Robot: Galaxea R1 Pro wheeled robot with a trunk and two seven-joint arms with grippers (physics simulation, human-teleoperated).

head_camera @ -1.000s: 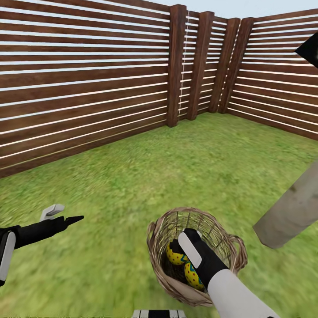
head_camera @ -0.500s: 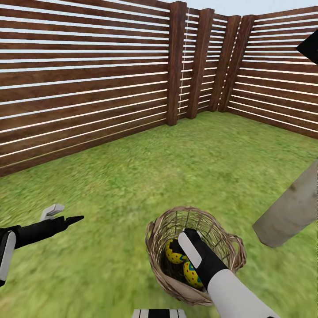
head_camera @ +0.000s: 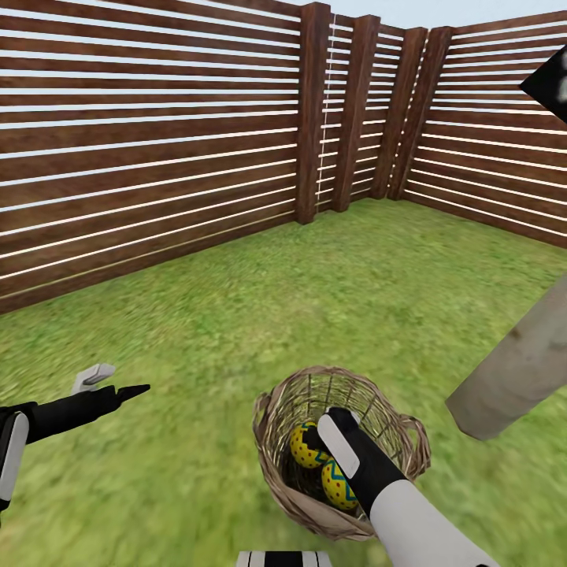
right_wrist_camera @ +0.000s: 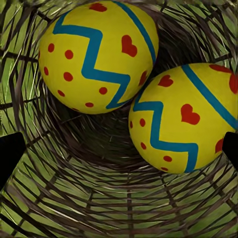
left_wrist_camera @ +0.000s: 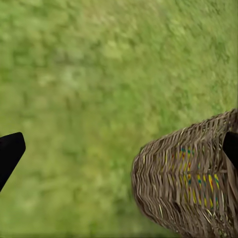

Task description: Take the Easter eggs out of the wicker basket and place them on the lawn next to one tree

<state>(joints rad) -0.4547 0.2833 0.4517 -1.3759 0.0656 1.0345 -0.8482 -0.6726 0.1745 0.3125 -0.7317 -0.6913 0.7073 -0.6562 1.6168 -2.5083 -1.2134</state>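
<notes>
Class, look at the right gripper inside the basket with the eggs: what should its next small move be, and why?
Probably ease the right gripper a little deeper and close on one egg. It is already inside the basket, two eggs lie ahead between its spread fingertips in the wrist view, and neither is gripped yet.

A fenced garden outdoors. Mottled green grass lawn (head_camera: 331, 276) covers the flat ground. A tall brown wooden fence of horizontal slats and thick posts (head_camera: 157, 150) encloses it, meeting at a far corner. Pale sky shows above, and a smooth grey-beige tree trunk (head_camera: 516, 366) rises at the lawn's right edge.
</notes>
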